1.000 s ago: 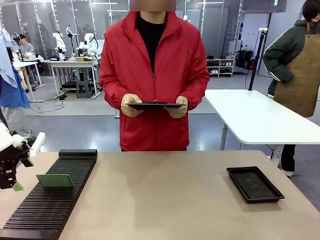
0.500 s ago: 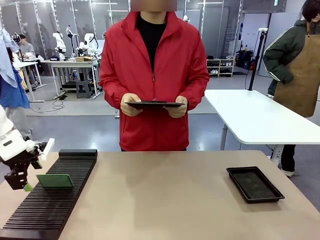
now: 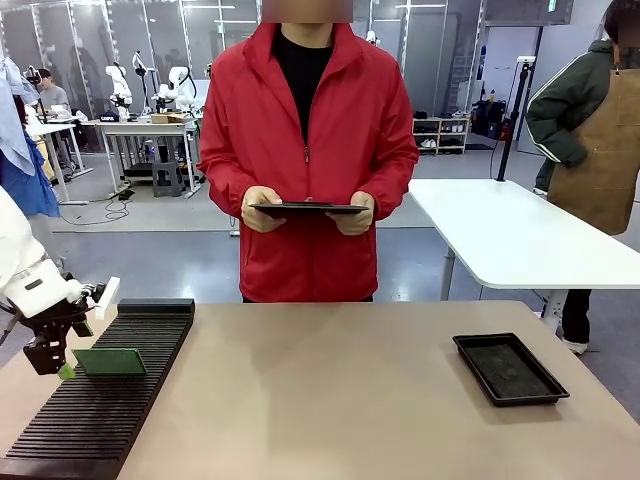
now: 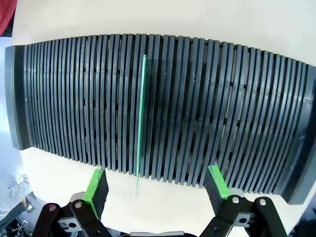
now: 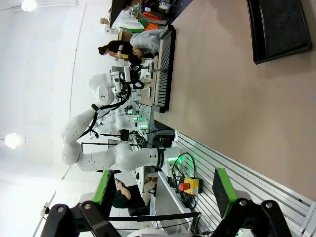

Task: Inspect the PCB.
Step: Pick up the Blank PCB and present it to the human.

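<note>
The PCB (image 3: 110,361) is a thin green board standing on edge in a slot of the black ribbed rack (image 3: 120,410) at the table's left. My left gripper (image 3: 58,368) hovers just left of the board, open. In the left wrist view the PCB (image 4: 141,118) is edge-on, a thin green line across the rack (image 4: 222,113). My left gripper (image 4: 157,183) is open there, its green pads on either side of the board's near end and apart from it. My right gripper (image 5: 163,190) is open and holds nothing, off the table's edge.
A person in a red jacket stands at the far side holding a dark tablet (image 3: 310,210) in both hands. A shallow black tray (image 3: 510,368) lies at the table's right, seen also as the tray (image 5: 279,29) in the right wrist view. The tabletop (image 3: 330,400) between rack and tray is bare.
My left gripper has moved right and down, closer to the PCB's left edge. The PCB, the person and the right arm have not moved.
</note>
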Controlling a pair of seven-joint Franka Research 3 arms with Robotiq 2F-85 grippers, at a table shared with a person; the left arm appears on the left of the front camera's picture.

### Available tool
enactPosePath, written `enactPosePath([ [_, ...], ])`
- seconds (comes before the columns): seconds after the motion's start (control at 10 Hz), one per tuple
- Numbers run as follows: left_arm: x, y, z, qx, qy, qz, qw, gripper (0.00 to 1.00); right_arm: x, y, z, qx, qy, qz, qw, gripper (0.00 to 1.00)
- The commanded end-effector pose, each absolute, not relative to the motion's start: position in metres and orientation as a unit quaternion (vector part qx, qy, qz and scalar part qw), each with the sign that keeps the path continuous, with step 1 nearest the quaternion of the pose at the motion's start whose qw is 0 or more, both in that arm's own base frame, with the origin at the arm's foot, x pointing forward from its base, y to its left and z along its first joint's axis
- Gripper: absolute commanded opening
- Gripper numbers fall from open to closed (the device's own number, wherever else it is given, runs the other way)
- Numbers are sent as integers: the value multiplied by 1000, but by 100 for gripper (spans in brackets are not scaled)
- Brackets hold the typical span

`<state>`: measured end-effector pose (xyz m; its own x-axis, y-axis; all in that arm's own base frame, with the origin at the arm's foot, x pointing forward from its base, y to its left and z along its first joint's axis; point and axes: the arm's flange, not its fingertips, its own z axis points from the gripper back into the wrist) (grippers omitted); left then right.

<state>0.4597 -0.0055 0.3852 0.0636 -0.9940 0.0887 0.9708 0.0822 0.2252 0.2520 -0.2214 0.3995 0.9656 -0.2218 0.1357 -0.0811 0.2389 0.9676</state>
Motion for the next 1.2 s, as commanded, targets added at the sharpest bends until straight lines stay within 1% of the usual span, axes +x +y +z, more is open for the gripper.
enactPosePath([
  [0.0, 473, -7, 381, 68, -105, -676, 727, 100, 252, -221, 401, 617, -124, -48, 776, 100],
  [0.2, 479, -6, 374, 71, -93, -676, 727, 100, 252, -221, 401, 617, -124, -48, 776, 100],
  [0.3, 483, -6, 370, 72, -92, -676, 728, 98, 252, -221, 401, 617, -124, -48, 776, 100],
  [0.5, 490, -7, 363, 74, -91, -675, 729, 85, 252, -221, 401, 617, -124, -48, 776, 100],
  [0.6, 492, -6, 361, 72, -91, -672, 731, 77, 252, -221, 401, 617, -124, -48, 776, 100],
  [0.7, 492, -6, 359, 75, -91, -670, 733, 64, 252, -221, 401, 617, -124, -48, 776, 100],
  [0.8, 492, -5, 358, 78, -85, -667, 736, 57, 252, -221, 401, 617, -124, -48, 776, 100],
  [0.9, 491, -4, 358, 79, -84, -666, 737, 21, 252, -221, 401, 617, -124, -48, 776, 100],
  [1.0, 491, -3, 358, 80, -83, -666, 737, 2, 252, -221, 401, 617, -124, -48, 776, 100],
  [1.1, 491, -3, 358, 80, -80, -666, 737, 0, 252, -221, 401, 617, -124, -48, 776, 100],
])
